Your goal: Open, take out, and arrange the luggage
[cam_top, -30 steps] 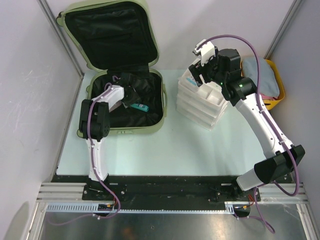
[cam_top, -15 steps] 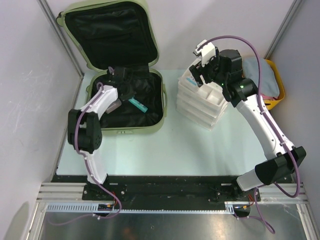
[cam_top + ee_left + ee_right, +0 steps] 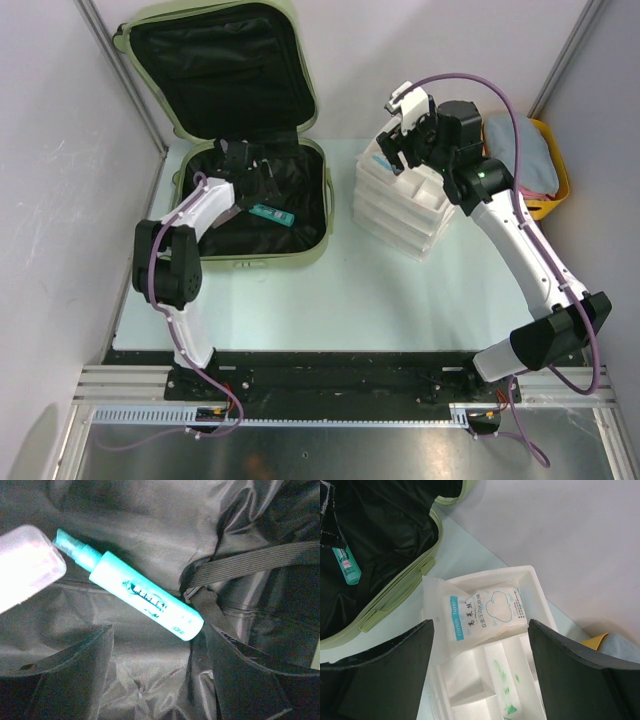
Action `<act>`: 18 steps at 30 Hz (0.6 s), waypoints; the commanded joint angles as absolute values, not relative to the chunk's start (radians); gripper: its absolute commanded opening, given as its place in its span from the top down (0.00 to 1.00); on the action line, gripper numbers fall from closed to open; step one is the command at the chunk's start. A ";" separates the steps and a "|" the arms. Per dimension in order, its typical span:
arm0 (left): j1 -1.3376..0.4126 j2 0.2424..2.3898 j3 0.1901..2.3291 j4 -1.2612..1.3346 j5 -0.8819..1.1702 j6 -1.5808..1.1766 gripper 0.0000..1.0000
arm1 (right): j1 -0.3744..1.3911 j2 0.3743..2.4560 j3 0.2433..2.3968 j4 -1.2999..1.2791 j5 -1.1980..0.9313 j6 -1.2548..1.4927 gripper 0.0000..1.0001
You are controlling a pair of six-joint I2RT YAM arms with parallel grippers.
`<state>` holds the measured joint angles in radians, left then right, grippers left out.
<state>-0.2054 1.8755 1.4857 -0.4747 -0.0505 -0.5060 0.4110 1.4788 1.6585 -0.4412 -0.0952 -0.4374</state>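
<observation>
The luggage (image 3: 225, 130) stands open in the upper left of the top view, with its lid raised at the back and its base flat on the desk (image 3: 330, 300). So the opening is done, as I judge it. The taking out looks only partly done. A white packet (image 3: 487, 612) with blue print already lies in the top compartment of the white organizer tray (image 3: 537, 587). A teal bottle (image 3: 145, 597) and a pale pink container (image 3: 25, 567) lie on the black lining of the base. At least 2 things are therefore left to carry over and arrange.

The left pincer (image 3: 250, 172) hangs inside the base with its fingers apart and nothing between them. In its own view the bottle lies just above them. The right pincer (image 3: 405, 140) hovers over the tray, also spread apart and empty, with the packet under it.

The top view gives the whole layout: the luggage, both arms, the tray right of the middle and a yellow tub (image 3: 550, 185) at the right edge with a bluish cloth in it. Only the left wrist view shows the pink container clearly, along with a black strap (image 3: 260, 560) crossing the lining at the right of the frame. Only the right wrist view shows the print on the packet and which compartment holds it.
</observation>
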 commanded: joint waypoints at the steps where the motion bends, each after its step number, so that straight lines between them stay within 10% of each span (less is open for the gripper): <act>1: -0.196 1.854 1.474 -0.457 -0.095 -0.586 0.24 | 0.411 1.448 1.657 -0.407 -0.098 -0.417 0.20; 18: -0.189 2.121 1.601 -0.538 -0.195 -0.724 0.26 | 0.413 1.466 1.683 -0.433 -0.067 -0.434 0.19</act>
